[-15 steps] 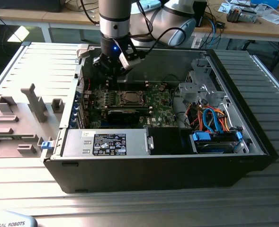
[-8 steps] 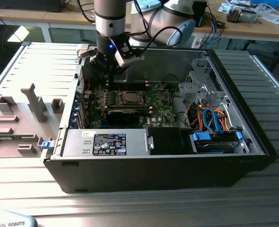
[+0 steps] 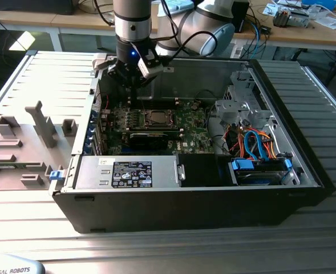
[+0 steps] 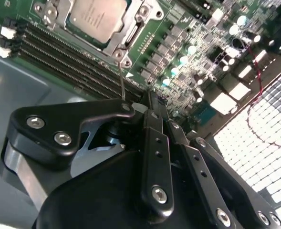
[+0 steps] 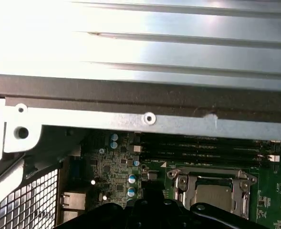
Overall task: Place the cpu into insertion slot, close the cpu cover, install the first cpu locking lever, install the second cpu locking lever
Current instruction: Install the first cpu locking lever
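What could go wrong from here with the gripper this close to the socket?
1. The gripper hangs over small board components beside the cpu cover; a low or offset descent could strike them.
2. A thin wire-like lever stands near the gripper; it could snag or bend.
3. The cpu sits under the cover; side load might shift it.

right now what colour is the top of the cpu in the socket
Silvery-grey metal; the cpu shows best in the second wrist view.

green motherboard (image 4: 188,52), silvery-grey cpu (image 4: 98,14), silvery cpu cover (image 5: 209,183), black gripper (image 4: 152,102), orange and blue cables (image 3: 258,145).
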Robot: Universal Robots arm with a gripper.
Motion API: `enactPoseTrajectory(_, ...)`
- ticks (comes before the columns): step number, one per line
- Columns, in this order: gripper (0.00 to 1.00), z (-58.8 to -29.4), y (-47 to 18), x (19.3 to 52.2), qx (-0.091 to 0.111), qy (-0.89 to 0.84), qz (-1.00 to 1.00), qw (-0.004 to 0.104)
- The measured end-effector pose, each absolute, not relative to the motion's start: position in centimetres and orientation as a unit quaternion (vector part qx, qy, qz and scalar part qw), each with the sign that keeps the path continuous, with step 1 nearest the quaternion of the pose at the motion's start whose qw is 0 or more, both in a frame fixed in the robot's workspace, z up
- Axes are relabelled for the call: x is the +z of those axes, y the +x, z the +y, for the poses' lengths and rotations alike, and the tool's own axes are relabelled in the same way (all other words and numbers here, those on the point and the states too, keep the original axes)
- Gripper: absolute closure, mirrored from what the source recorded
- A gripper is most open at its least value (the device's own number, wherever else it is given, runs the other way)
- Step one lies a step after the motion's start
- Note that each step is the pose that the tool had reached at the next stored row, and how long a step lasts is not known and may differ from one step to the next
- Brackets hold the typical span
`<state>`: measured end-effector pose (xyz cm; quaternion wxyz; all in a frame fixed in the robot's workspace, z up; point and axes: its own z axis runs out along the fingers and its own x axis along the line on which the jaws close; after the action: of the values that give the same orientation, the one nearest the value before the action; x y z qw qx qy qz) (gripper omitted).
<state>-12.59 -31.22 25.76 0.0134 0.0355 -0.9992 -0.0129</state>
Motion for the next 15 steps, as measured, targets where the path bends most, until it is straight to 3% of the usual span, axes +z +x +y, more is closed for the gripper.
enactPoseTrajectory(15,0.89,-30.9,-10.1,25.8,-0.013,0.041,-0.999,0.015)
